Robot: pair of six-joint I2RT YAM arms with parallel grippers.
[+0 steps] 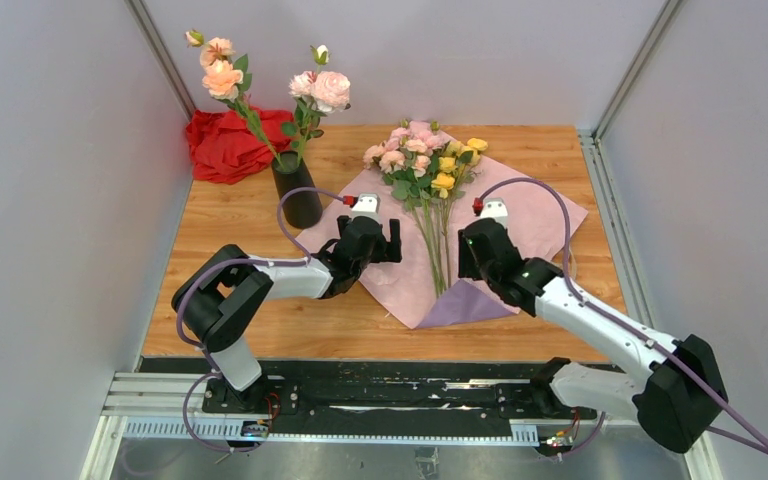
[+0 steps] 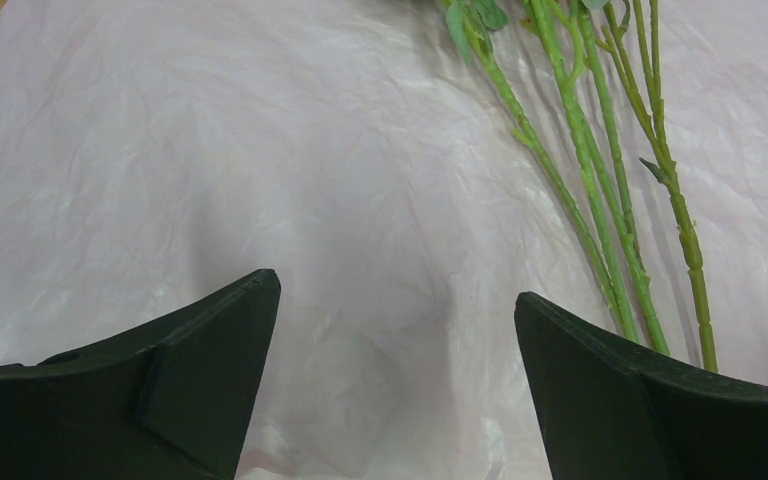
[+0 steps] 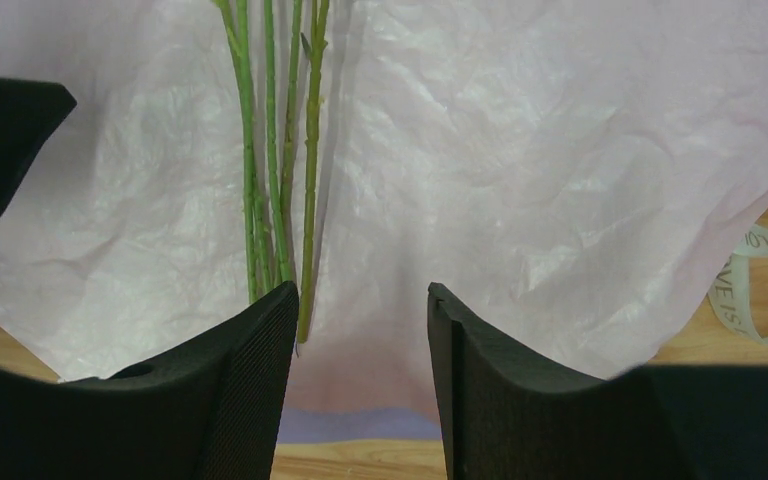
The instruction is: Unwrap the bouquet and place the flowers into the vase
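Note:
The bouquet's lilac paper (image 1: 530, 215) lies spread flat, pale pink lining up, except for its near corner, still folded over. On it lie the flowers (image 1: 425, 160), pink and yellow blooms at the far end, thin green stems (image 1: 433, 245) running toward me. The black vase (image 1: 297, 190) stands to the left of the sheet. My left gripper (image 1: 388, 243) hangs open over the lining (image 2: 260, 150), left of the stems (image 2: 600, 200), nothing between its fingers. My right gripper (image 1: 468, 258) is open just right of the stem ends (image 3: 270, 180), which sit by its left finger (image 3: 250, 340); bare paper (image 3: 520, 150) shows in the gap.
Two taller stems with larger peach (image 1: 222, 75) and pink roses (image 1: 327, 90) stand in the vase. A bright red cloth (image 1: 228, 145) is bunched at the back left. A cream ribbon (image 3: 750, 290) lies on the wood beside the paper's right edge. White walls close in both sides.

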